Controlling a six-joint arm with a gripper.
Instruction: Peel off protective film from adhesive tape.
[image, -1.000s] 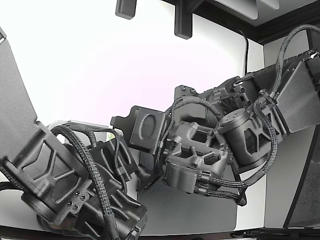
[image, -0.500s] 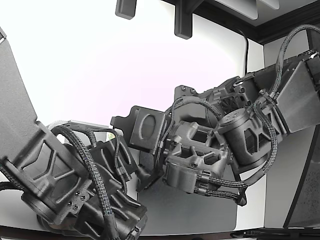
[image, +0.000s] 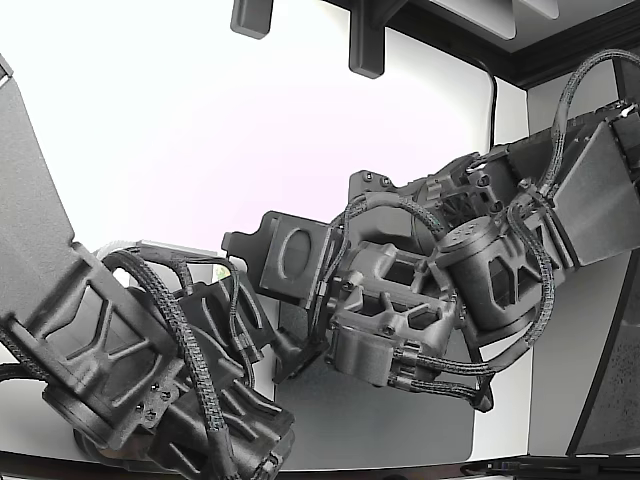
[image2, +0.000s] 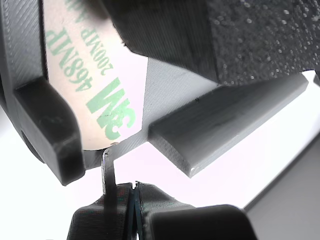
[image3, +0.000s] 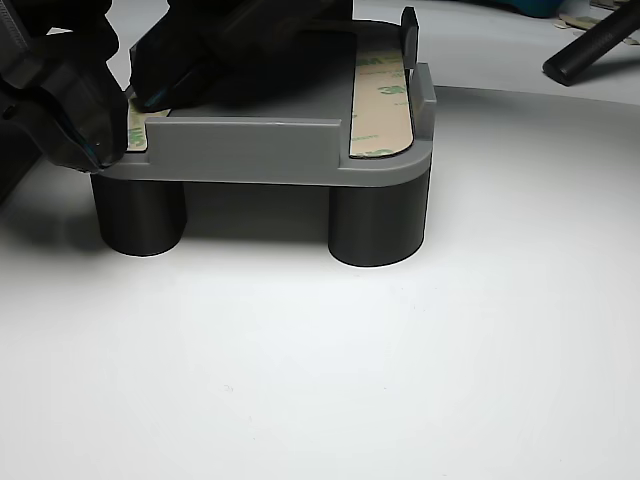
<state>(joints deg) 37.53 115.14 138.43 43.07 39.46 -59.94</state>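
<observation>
The tape strip (image2: 95, 85), beige liner w/ green 3M print, lies flat in a slot of the grey holder (image2: 220, 125) — its rounded end sits at the holder's edge. In the wrist view a thin corner of film (image2: 107, 167) stands up off that end, and the gripper (image2: 131, 197) has its two tips pressed together right at the base of that tab; looks closed beside it, no gap visible betw. them. In the other view the holder (image3: 290, 150) stands on two round dark legs (image3: 378, 225) on a white table (image3: 350, 370), w/ a second tape strip (image3: 385, 110) in the slot at that view's right; gripper (image3: 105, 135) is at the near-left corner. Exterior view shows mostly two black arms (image: 420, 300) w/ braided cables — tape hidden there.
</observation>
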